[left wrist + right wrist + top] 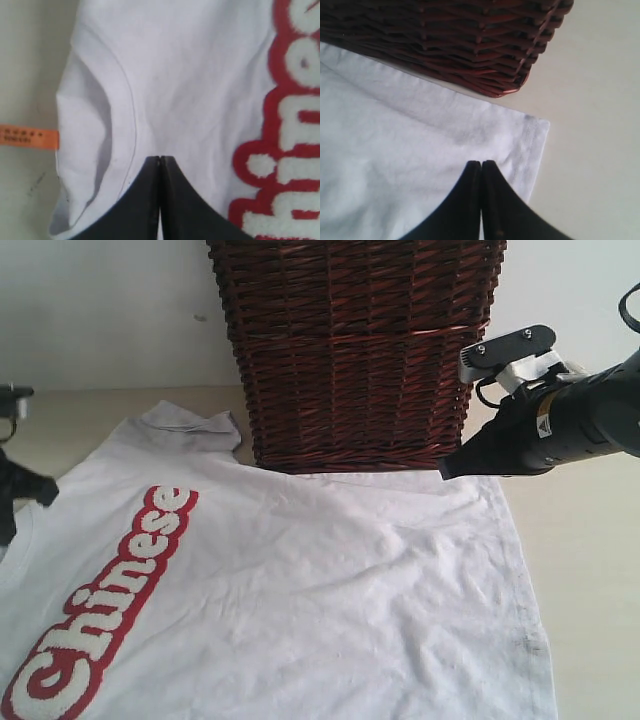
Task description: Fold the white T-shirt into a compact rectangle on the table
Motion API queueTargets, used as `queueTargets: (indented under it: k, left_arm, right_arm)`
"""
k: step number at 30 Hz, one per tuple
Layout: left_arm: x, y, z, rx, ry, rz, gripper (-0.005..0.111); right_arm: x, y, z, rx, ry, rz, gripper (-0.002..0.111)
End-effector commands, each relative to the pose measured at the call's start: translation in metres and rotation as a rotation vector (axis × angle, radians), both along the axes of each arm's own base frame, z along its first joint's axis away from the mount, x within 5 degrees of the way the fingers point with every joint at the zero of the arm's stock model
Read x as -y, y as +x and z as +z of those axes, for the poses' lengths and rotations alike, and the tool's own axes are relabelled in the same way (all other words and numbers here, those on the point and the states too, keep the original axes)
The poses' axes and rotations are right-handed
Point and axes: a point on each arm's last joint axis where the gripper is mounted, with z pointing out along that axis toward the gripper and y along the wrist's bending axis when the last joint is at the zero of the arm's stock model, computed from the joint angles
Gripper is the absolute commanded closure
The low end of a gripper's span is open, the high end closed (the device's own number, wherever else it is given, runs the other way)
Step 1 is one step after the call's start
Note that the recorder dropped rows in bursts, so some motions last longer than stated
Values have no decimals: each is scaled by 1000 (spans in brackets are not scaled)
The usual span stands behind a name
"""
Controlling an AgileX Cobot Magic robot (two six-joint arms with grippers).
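Observation:
The white T-shirt (300, 580) lies spread flat on the pale table (590, 570), its red-outlined "Chinese" lettering (100, 610) running toward the lower left. My right gripper (447, 469) hangs shut and empty just above the shirt's far right hem corner (532, 135), close to the basket. In the left wrist view my left gripper (160, 159) is shut with nothing in it, over the shirt (200, 90) near the collar seam (131, 115) and the lettering (280, 150). Only a dark part of the left arm (20, 490) shows at the exterior view's left edge.
A dark brown wicker basket (355, 350) stands at the back, touching the shirt's far edge, also visible as the basket (445, 45) in the right wrist view. An orange tag (30, 136) lies beside the collar. Bare tabletop (600, 125) extends to the right of the shirt.

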Motion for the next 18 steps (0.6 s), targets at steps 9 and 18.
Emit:
queueTargets:
  k: [9,18]
  left_arm:
    - [-41,-55,-75,-264,288,223,107]
    - [-39,-88,-90,-512,223,224,107]
  right_arm:
    - [1,-2,1,-5,-14,4,108]
    - [2,-3,0,-15,-14,-4,108]
